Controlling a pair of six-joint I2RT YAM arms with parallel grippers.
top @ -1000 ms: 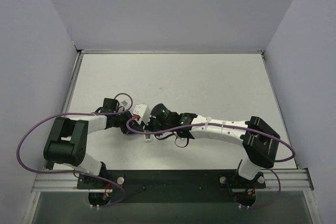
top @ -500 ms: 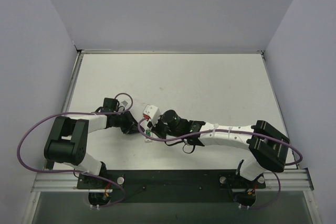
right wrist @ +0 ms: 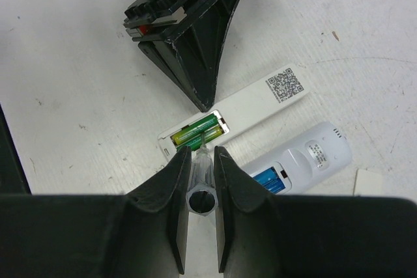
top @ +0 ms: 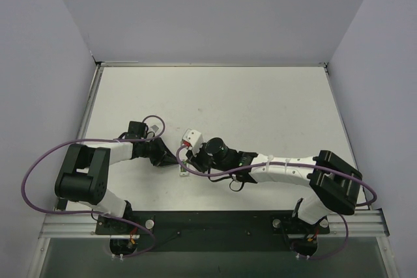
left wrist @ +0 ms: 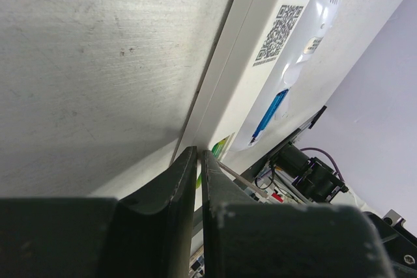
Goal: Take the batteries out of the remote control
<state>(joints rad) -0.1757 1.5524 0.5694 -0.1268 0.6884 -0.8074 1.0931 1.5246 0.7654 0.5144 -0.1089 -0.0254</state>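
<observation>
A slim white remote (right wrist: 260, 105) lies back up with its compartment open, two green batteries (right wrist: 195, 129) inside. Beside it a rounded white remote (right wrist: 313, 157) holds blue batteries (right wrist: 267, 179) in its open compartment. My right gripper (right wrist: 201, 151) is shut on a clear-handled tool (right wrist: 201, 200); its thin tip touches the green batteries. My left gripper (left wrist: 198, 154) is shut, its tips resting on the slim remote's (left wrist: 260, 63) edge by the compartment. In the top view both grippers meet at the left centre, left (top: 171, 155) and right (top: 193, 158), hiding most of the remotes.
A small white flat piece (right wrist: 368, 183) lies on the table beyond the rounded remote. A small grey square (top: 154, 127) lies by the left arm's wrist. Purple cables loop beside both arms. Walls close the table on three sides.
The right arm's wrist and elbow have shifted right and slightly nearer while the tool tip stays at the remote. The left arm has not moved.
</observation>
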